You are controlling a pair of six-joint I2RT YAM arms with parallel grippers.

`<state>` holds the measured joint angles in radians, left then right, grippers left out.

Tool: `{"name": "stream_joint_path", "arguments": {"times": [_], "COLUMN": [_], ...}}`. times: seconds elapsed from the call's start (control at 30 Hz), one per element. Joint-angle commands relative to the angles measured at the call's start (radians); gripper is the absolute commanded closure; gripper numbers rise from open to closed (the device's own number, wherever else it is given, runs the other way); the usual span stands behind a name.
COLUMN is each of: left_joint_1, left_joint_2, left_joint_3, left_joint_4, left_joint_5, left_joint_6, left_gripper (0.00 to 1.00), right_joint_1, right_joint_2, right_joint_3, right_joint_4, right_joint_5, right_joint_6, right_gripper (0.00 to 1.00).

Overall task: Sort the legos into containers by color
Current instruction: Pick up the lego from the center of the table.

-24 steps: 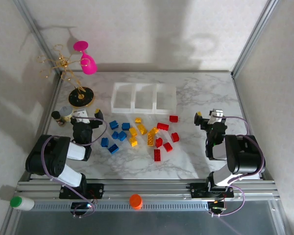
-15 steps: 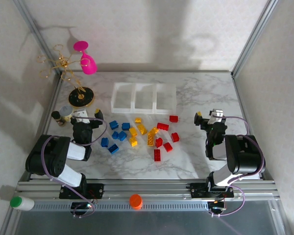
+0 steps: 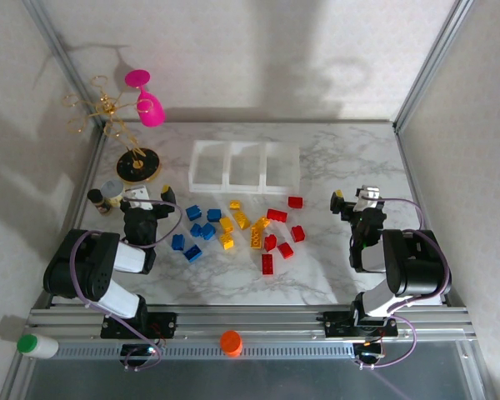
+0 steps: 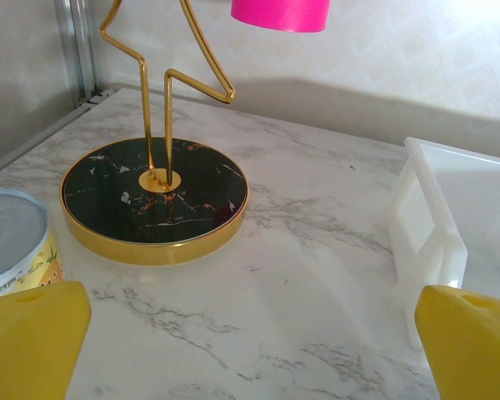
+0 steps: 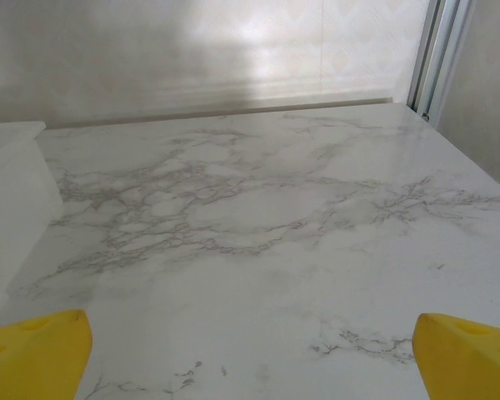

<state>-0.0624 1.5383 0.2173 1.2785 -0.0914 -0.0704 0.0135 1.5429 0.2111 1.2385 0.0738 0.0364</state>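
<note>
Several legos lie loose on the marble table in front of the containers (image 3: pixel 245 164): blue ones (image 3: pixel 197 231) on the left, yellow ones (image 3: pixel 240 220) in the middle, red ones (image 3: pixel 277 242) on the right. The three joined white bins hold nothing that I can see; a corner of the containers (image 4: pixel 437 225) also shows in the left wrist view. My left gripper (image 3: pixel 146 198) rests open at the table's left, near the stand base. My right gripper (image 3: pixel 354 200) rests open at the right, apart from the red bricks. In each wrist view the yellow fingertips (image 4: pixel 33 337) (image 5: pixel 462 350) stand wide apart over bare marble.
A round black-and-gold stand base (image 4: pixel 154 198) with a gold wire tree and a pink goblet (image 3: pixel 147 104) stands at the back left. A small tin (image 4: pixel 12 242) sits beside the left gripper. An orange cap (image 3: pixel 230 342) and a green-capped bottle (image 3: pixel 35 344) lie on the front rail.
</note>
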Motion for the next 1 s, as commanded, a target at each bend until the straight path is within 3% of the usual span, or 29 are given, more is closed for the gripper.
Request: {"name": "stream_joint_path", "arguments": {"times": [0.0,0.37,0.6,0.73,0.97], "left_joint_1": [0.013,0.013,-0.005,-0.005,-0.001], "left_joint_2": [-0.003,-0.01,-0.142,-0.231,-0.433], "left_joint_3": [0.017,0.018,0.083,0.099,0.165], "left_joint_4": [-0.01,-0.013,-0.257,-0.383,-0.675], "left_joint_5": [0.03,0.027,0.009,0.031,0.014], "left_joint_6": [0.011,0.012,0.006,-0.038,-0.171], "left_gripper": [0.0,0.0,0.0,0.0,0.0], "right_joint_1": [-0.002,-0.002,0.002,0.001,-0.007], "right_joint_2": [0.001,-0.001,-0.077,-0.159,-0.307], "right_joint_3": [0.013,0.011,0.014,0.086,0.232], "right_joint_4": [0.035,0.038,-0.028,-0.218,-0.687], "right_joint_5": [-0.011,-0.012,-0.022,0.019,0.096], "right_joint_6": [-0.012,-0.012,-0.018,0.023,0.234], "right_gripper": [0.01,0.01,0.01,0.01,0.01]}}
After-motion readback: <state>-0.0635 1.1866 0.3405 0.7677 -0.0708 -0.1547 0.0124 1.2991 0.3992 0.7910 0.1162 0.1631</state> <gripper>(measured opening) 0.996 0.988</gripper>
